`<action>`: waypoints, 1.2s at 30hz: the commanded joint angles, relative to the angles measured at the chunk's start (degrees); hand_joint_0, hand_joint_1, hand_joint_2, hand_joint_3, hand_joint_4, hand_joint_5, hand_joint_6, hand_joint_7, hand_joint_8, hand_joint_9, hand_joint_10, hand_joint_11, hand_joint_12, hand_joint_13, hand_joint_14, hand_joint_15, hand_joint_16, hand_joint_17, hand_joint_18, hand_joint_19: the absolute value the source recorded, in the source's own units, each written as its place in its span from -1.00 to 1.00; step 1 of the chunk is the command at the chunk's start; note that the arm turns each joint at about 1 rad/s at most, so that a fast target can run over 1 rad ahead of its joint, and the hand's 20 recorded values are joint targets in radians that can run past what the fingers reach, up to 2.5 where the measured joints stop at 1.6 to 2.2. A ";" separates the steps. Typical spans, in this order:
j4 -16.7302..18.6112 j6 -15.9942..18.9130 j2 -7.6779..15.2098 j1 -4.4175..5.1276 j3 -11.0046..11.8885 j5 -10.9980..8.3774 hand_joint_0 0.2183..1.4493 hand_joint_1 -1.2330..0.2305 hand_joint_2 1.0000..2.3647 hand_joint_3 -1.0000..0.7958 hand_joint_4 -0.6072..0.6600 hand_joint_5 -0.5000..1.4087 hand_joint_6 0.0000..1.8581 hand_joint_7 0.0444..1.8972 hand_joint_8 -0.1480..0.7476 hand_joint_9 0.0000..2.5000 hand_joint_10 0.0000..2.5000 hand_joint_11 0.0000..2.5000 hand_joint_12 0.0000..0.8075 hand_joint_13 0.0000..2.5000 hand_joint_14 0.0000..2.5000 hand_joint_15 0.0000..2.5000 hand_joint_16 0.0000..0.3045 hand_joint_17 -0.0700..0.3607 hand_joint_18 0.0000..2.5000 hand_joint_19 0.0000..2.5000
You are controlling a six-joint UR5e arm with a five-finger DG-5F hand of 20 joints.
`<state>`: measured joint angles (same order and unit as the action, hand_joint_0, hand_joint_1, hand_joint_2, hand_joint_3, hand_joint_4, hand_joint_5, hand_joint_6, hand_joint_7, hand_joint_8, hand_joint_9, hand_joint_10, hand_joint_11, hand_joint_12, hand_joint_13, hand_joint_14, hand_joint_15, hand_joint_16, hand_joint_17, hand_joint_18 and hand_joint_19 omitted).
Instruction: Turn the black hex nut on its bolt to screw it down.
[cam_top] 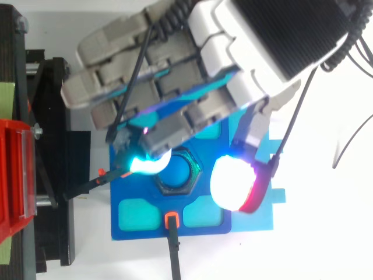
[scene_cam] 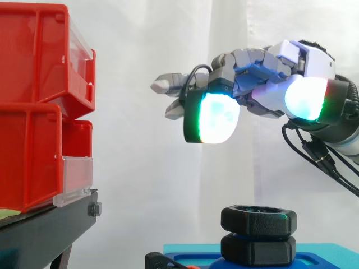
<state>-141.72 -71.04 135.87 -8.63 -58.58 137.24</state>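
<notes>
Two black hex nuts (scene_cam: 258, 219) sit stacked on a bolt that rises from the blue base (scene_cam: 314, 253). From above, the top nut (cam_top: 179, 172) shows as a dark hexagon ring in the middle of the blue base (cam_top: 134, 230). My hand (scene_cam: 255, 75) hovers well above the nut and touches nothing. Its fingers are spread and loosely bent, with glowing pads (scene_cam: 217, 119) facing each other. In the top view the hand (cam_top: 175, 64) covers the far part of the base, and two lit fingertips (cam_top: 233, 182) flank the nut.
Red bins (scene_cam: 39, 106) stand stacked on a black stand (scene_cam: 50, 227) at the left. A black clamp arm with an orange tip (cam_top: 171, 220) reaches onto the base's near edge, and another (cam_top: 105, 175) comes in from the left side.
</notes>
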 commanded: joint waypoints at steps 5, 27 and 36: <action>-0.22 -0.07 0.01 2.83 -0.92 -2.94 -0.52 0.31 -1.00 -0.44 0.43 -0.62 -0.46 -0.10 0.01 -0.54 -1.00 -0.86 -0.12 -0.77 -1.00 -0.94 -0.66 -0.14 -0.82 -0.84; 2.32 -2.09 0.09 6.43 -5.32 -7.60 -0.54 0.33 -1.00 -0.44 0.46 -0.61 -0.46 -0.01 0.02 -0.53 -1.00 -0.84 -0.11 -0.78 -1.00 -0.94 -0.66 -0.14 -0.83 -0.83; 2.24 -3.93 0.53 5.99 -5.32 -7.51 -0.53 0.33 -1.00 -0.44 0.46 -0.61 -0.46 0.00 0.02 -0.53 -1.00 -0.84 -0.11 -0.78 -1.00 -0.95 -0.66 -0.14 -0.83 -0.82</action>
<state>-139.63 -74.42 136.02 -2.37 -63.92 129.70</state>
